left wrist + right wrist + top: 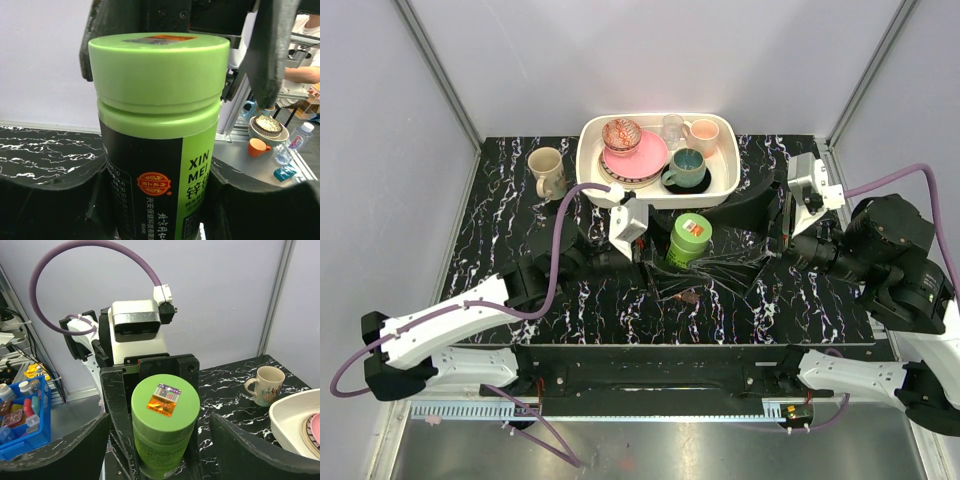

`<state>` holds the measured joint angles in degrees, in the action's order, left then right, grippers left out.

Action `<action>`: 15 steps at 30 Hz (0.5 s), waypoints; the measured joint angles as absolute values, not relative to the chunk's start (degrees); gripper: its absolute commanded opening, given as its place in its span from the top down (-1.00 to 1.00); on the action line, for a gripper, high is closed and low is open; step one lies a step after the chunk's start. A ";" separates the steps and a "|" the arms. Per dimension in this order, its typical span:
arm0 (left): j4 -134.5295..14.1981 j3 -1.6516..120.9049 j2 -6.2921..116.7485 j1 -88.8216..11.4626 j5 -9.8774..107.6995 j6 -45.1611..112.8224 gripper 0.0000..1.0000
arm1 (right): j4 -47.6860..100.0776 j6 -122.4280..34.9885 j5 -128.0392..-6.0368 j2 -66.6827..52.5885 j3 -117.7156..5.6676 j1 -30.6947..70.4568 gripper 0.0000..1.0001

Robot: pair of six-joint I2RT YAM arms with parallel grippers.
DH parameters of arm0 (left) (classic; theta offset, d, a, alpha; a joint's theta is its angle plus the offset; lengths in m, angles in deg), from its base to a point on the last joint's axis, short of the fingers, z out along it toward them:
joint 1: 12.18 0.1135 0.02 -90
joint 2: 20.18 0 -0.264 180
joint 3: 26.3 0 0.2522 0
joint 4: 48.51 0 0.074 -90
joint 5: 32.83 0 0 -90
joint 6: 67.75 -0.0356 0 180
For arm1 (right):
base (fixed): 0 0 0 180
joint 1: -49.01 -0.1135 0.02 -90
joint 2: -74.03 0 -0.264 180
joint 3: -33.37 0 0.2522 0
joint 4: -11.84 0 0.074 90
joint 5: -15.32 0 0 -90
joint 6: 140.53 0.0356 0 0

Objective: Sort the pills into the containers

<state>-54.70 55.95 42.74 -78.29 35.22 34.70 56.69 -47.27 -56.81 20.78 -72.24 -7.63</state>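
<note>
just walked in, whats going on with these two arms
The left gripper is clamped on the body of a green bottle, holding it over the middle of the black marble table. The right gripper is open, with a finger on either side of the bottle's lid but not closed on it. The lid is on, so it looks like the bottle is about to be opened.

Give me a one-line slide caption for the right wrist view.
Left pincer holds the sticker-topped green bottle while the right pincer stands open facing it.
</note>
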 measured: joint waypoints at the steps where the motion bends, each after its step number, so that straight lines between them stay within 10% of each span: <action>1: -54.61 55.95 42.78 -78.42 34.52 34.61 1.00 | 56.67 -47.24 -56.50 20.76 -72.22 -7.61 -0.61; 15: -54.15 55.95 43.59 -79.60 31.09 33.69 1.00 | 53.09 -44.88 -52.42 20.25 -71.61 -7.61 -0.26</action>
<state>-54.15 55.95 43.59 -79.60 31.09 33.69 53.09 -44.88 -52.42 20.25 -71.61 -7.61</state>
